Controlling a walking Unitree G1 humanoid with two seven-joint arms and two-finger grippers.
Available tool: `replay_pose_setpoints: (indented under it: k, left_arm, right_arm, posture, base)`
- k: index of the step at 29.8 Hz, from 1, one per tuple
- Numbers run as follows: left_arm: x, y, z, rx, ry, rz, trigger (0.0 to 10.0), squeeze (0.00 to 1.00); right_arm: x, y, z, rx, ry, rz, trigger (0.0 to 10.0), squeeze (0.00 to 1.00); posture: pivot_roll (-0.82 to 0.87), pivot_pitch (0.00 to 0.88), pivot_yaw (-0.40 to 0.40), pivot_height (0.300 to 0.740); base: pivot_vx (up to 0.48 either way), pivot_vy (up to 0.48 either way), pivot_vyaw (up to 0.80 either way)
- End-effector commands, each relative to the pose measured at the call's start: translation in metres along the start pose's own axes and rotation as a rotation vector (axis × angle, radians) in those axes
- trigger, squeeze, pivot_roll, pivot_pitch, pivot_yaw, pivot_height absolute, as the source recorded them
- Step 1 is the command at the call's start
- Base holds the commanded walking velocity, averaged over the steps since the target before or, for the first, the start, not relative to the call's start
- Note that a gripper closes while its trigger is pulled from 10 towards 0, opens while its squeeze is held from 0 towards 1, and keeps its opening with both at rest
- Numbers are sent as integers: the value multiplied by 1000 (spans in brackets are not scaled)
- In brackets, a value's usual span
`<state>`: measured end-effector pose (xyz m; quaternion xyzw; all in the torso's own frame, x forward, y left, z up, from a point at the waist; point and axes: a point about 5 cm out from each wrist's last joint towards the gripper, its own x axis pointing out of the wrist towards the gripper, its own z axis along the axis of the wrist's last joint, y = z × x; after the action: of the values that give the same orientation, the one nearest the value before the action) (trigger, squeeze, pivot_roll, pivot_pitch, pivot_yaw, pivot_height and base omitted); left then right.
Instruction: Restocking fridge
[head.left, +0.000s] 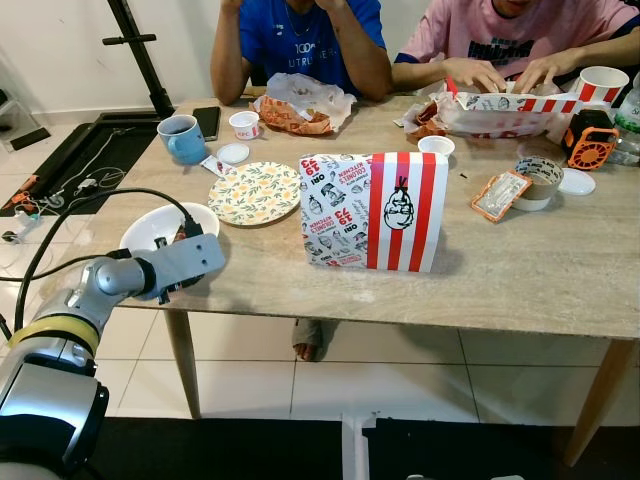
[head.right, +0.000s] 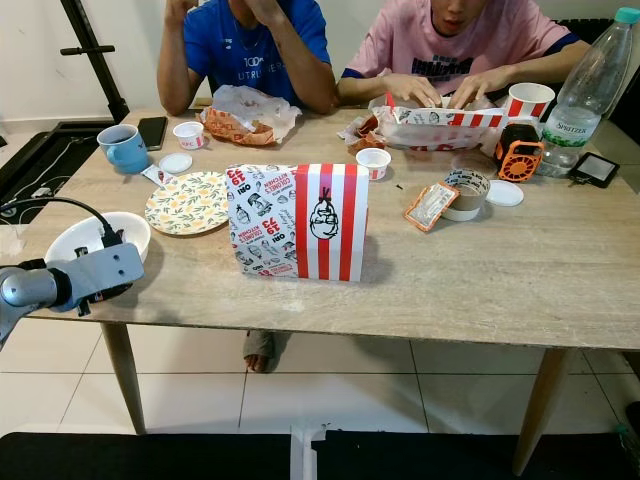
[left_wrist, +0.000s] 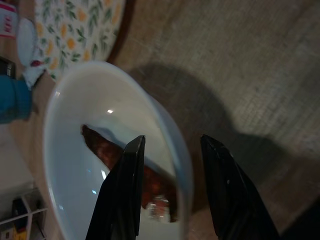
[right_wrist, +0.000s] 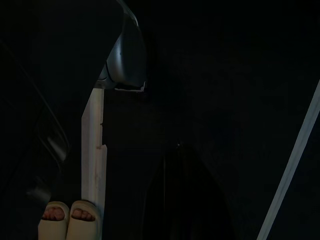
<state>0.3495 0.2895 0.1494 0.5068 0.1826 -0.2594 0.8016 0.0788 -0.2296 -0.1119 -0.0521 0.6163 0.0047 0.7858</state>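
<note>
My worktop (head.left: 520, 270) is pale stone-look, on white floor tiles (head.left: 400, 380). The striped takeaway bag (head.left: 372, 212) stands centre. At eight o'clock, my left pincer (left_wrist: 170, 192) gapes astride the rim of the white bowl (left_wrist: 75, 165), which holds reddish food.

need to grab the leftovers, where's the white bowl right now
The white bowl sits at the table's near left corner, beside the floral plate. The left gripper straddles its rim, one finger inside and one outside.
</note>
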Motion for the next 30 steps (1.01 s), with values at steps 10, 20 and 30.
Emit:
replay_pose_setpoints:
  k: [10, 20, 30]
  left_arm:
    - [2, -7, -8, 25, 69, -29, 4471, 0]
    - [2, -10, -11, 7, 86, -33, 0, 0]
    - [-5, -2, -19, -24, 116, 14, 0, 0]
  right_arm:
    - [-1, -4, 19, -5, -91, 0, 10000, 0]
    - [-1, -4, 23, -3, -102, -2, 10000, 0]
    - [0, -3, 26, 0, -110, 1, 10000, 0]
  posture:
    - [-69, 84, 63, 740]
    - [-74, 78, 64, 740]
    - [-71, 71, 66, 740]
  base:
    - [0, 0, 0]
    - [0, 0, 0]
    - [0, 0, 0]
